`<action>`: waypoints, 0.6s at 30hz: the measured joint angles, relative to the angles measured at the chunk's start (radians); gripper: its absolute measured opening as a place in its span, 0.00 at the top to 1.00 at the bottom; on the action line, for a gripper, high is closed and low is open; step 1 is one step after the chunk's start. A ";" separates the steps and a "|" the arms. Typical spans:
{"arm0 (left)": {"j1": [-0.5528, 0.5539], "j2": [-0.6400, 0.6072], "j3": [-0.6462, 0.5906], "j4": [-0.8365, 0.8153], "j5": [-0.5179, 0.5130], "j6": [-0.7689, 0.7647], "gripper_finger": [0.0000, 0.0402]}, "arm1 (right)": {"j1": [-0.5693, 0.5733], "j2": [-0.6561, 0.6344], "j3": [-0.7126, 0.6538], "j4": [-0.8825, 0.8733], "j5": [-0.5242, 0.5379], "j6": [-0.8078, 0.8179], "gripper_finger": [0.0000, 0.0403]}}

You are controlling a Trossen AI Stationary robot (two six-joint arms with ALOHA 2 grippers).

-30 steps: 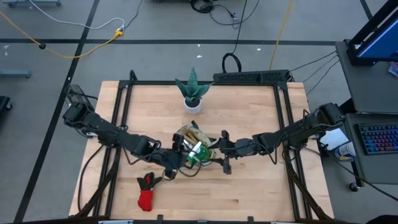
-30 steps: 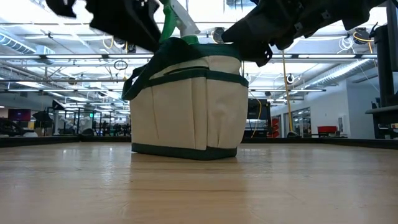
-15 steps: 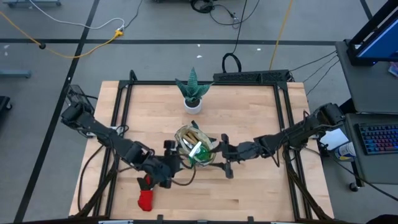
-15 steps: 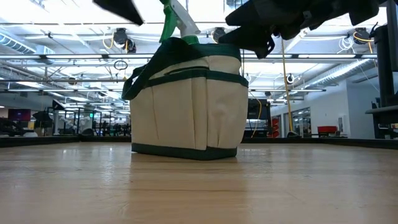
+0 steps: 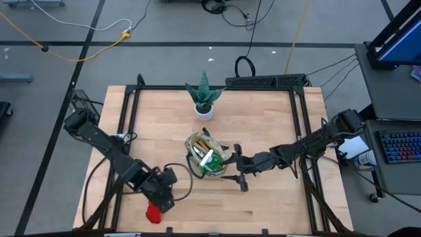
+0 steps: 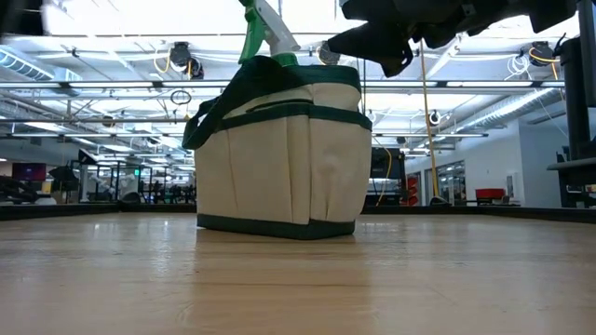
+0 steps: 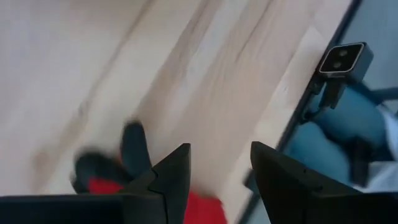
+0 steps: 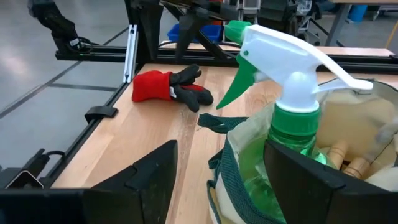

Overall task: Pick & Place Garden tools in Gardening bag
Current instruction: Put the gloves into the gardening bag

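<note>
Looking down on the wooden table [image 5: 263,118] and finding the gardening bag [image 5: 207,155] standing upright near the middle, a bit toward 6 o'clock. Seeing it as a round beige bag with dark green trim and outer pockets in the low view.

Peeking inside the bag: spotting the green spray bottle [image 8: 292,81] with its white nozzle poking up over the rim, and some wooden handles [image 8: 348,158] tucked in beside it. Not being able to tell which tools those handles belong to.

Finding the red-black glove [image 5: 152,212] lying flat on the table at about 7 o'clock from the bag, well apart from it and outside it.

Watching the left gripper [image 5: 161,196] hovering right over the glove, fingers [image 7: 171,174] spread apart and holding nothing, with the glove's dark fingers and red cuff showing just below them in the left wrist view.

Watching the right gripper [image 5: 238,166] waiting just beside the bag at 3 o'clock, up above the table, fingers spread wide and empty, pointing toward the bottle.

Noticing the spiky green plant [image 5: 204,95] in its white pot [image 5: 204,110] at 12 o'clock from the bag, apart from it.
</note>
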 joint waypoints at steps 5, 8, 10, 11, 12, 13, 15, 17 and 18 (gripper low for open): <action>-0.066 0.000 0.000 -0.038 0.011 -0.233 0.58 | 0.000 0.000 0.000 0.000 0.000 -0.006 0.44; -0.103 0.000 0.000 -0.055 -0.003 -0.327 0.58 | 0.000 0.000 0.000 0.002 0.000 -0.006 0.44; -0.128 0.000 0.000 -0.063 -0.004 -0.389 0.58 | 0.000 0.000 0.000 0.004 0.000 -0.006 0.44; -0.140 0.000 0.000 -0.066 -0.004 -0.421 0.58 | 0.000 0.000 0.000 0.004 0.000 -0.006 0.44; -0.150 0.000 0.000 -0.072 -0.002 -0.453 0.58 | 0.000 0.000 0.000 0.004 0.000 -0.006 0.44; -0.160 0.000 0.000 -0.078 0.003 -0.486 0.58 | 0.000 0.000 0.000 0.004 0.000 -0.006 0.44; -0.182 0.000 0.000 -0.088 0.015 -0.557 0.58 | 0.000 0.000 0.000 0.004 0.000 -0.006 0.44; -0.207 0.000 0.000 -0.101 0.017 -0.629 0.58 | 0.000 0.000 0.000 0.004 0.000 -0.006 0.44; -0.219 0.000 0.000 -0.107 0.017 -0.659 0.58 | 0.000 0.000 0.000 0.003 0.000 -0.006 0.44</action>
